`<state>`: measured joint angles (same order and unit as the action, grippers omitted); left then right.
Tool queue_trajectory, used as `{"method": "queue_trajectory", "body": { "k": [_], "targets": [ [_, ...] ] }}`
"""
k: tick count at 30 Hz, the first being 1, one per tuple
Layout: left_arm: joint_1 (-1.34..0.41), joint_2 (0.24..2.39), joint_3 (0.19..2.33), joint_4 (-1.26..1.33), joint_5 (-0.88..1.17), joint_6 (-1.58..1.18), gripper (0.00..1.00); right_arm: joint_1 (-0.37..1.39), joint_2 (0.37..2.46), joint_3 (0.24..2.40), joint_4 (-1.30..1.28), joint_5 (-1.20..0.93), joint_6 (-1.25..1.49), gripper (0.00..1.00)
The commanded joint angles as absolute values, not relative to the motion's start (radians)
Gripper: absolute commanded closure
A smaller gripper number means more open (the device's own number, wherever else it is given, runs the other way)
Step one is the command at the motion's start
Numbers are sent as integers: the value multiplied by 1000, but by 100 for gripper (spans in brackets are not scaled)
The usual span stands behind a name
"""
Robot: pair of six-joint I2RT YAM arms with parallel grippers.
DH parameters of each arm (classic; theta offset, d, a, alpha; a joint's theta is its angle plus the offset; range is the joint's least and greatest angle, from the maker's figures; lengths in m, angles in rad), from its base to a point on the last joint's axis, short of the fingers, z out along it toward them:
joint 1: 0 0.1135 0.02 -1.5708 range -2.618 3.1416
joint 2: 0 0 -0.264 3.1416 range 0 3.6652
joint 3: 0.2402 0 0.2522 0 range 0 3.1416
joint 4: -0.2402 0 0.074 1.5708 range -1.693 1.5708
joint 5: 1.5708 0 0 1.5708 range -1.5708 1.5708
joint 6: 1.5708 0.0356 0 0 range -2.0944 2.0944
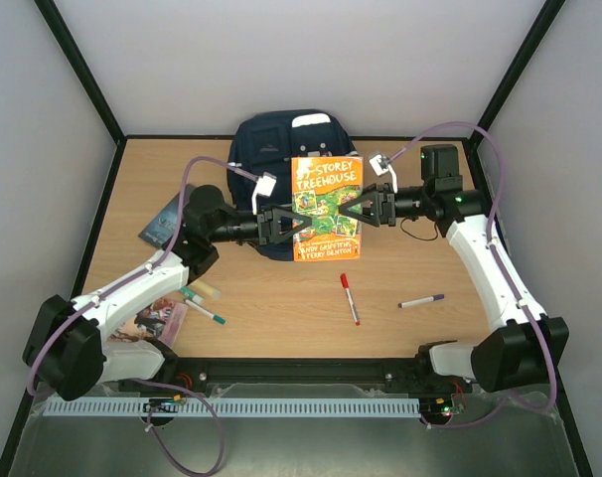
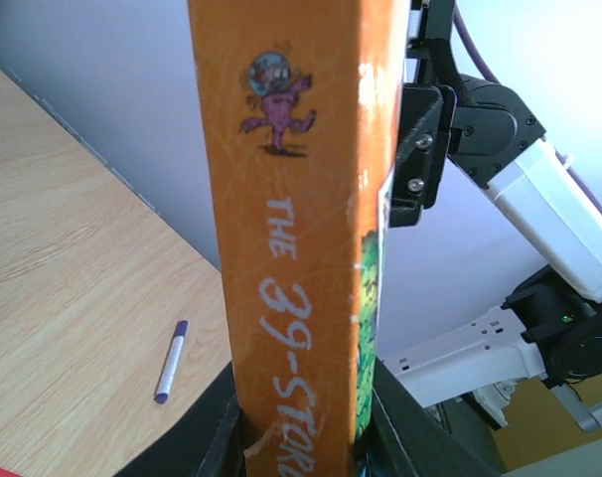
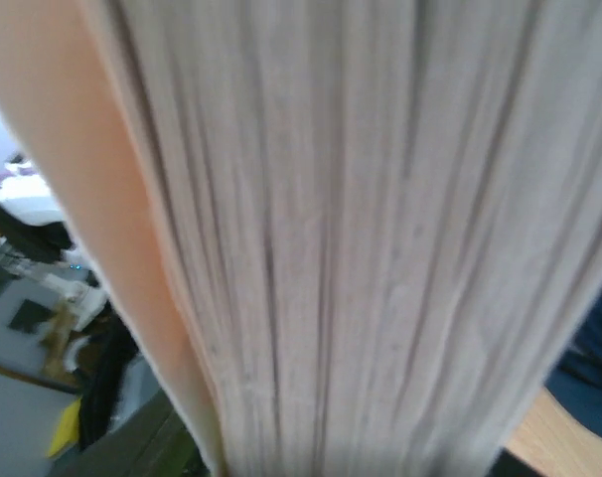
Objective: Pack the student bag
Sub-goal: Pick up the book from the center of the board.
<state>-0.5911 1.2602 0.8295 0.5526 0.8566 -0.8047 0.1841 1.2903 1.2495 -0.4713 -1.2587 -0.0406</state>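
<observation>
Top external is showing the left gripper (image 1: 297,221) clamping the orange book (image 1: 327,189) by its spine, with the right gripper (image 1: 352,207) meeting the page edge; whether it is gripping I cannot tell. Beyond, partly under the book, the student bag (image 1: 266,147) is lying at the table's far edge. Both grippers should be travelling together, keeping the book level.

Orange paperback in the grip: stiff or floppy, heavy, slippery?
Likely fairly stiff: the orange book shows no droop, held at its spine by the left gripper. The thick page block in the right wrist view suggests some weight, so it may pivot in a one-edge pinch. The shiny cover might slip.
</observation>
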Motion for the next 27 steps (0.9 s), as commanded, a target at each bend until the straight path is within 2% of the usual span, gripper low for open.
{"method": "queue_trajectory", "body": {
  "k": [1, 3, 7, 8, 10, 13, 18, 21, 25, 27],
  "targets": [
    [-595, 1265, 863, 578, 810, -755, 97, 188, 1258, 1253, -389, -1138, 90, 64],
    [-595, 1268, 866, 557, 786, -748, 98, 187, 1260, 1252, -383, -1098, 115, 72],
    [-596, 1284, 874, 519, 753, -738, 97, 188, 1267, 1257, -374, -1087, 142, 80],
    [-596, 1287, 875, 511, 744, -737, 90, 188, 1267, 1258, -374, -1086, 145, 82],
    [-595, 1295, 879, 488, 730, -732, 67, 188, 1268, 1258, -373, -1086, 142, 87],
    [-596, 1305, 887, 443, 705, -712, 44, 187, 1269, 1255, -384, -1063, 130, 98],
    [-592, 1314, 958, 161, 523, -585, 26, 180, 1253, 1245, -422, -893, 81, 99],
    [-589, 1334, 1026, -22, 395, -474, 22, 140, 1237, 1197, -424, -809, 50, 99],
    [-601, 1395, 1111, -200, 292, -293, 30, 35, 1210, 1059, -380, -729, -11, 99],
    [-622, 1418, 1131, -242, 190, -231, 30, -48, 1186, 969, -324, -712, -2, 99]
  ]
}}
